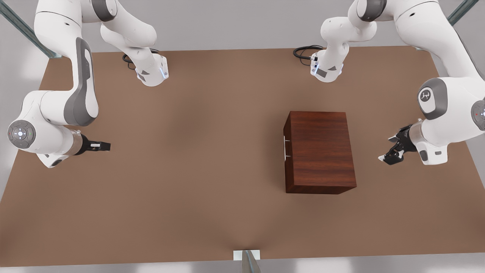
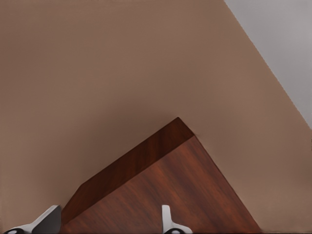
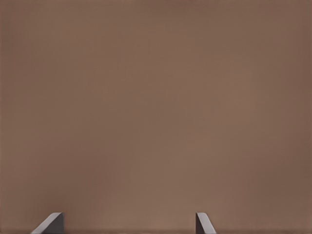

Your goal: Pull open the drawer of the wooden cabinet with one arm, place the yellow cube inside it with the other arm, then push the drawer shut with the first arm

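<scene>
Brown table [image 1: 189, 189]: wooden cabinet [image 1: 320, 151], drawer [image 1: 285, 151] closed. Left pincer [image 1: 390, 153] beside cabinet, spread, empty. Right pincer [image 1: 104, 145] well apart, spread, empty.

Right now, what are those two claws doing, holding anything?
Left gripper: fingers open, holding nothing, beside the wooden cabinet.
Right gripper: fingers open, holding nothing.

Beyond your left gripper [image 2: 109, 222], the wooden cabinet [image 2: 161, 190] is cut by the frame edge, with its drawer front turned away. In both wrist views, only the fingertips [image 3: 53, 223] clear the edge.
</scene>
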Motion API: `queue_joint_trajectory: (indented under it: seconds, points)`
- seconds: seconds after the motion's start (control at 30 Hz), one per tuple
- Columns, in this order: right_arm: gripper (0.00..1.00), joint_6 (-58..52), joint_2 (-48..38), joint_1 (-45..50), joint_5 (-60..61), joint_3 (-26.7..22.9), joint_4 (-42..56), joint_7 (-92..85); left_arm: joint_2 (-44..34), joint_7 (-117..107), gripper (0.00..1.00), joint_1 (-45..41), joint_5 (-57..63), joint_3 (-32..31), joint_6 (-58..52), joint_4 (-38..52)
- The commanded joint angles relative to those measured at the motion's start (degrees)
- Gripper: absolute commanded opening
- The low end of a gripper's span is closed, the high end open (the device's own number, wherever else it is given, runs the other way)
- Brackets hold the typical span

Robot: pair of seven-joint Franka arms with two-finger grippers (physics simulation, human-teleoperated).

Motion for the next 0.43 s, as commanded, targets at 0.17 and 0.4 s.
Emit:
queue_joint_trajectory:
  seconds: [0.17,0.4]
  points:
    - [1.00,0.0,0.0,-0.1,0.0,0.0,0.0,-0.1,0.2,57.3,1.00,-0.2,0.5,-0.1,1.0,0.0]
    - [1.00,0.0,0.0,0.0,0.0,0.0,0.0,-0.1,0.3,57.3,1.00,-0.2,0.6,0.0,0.7,0.2]
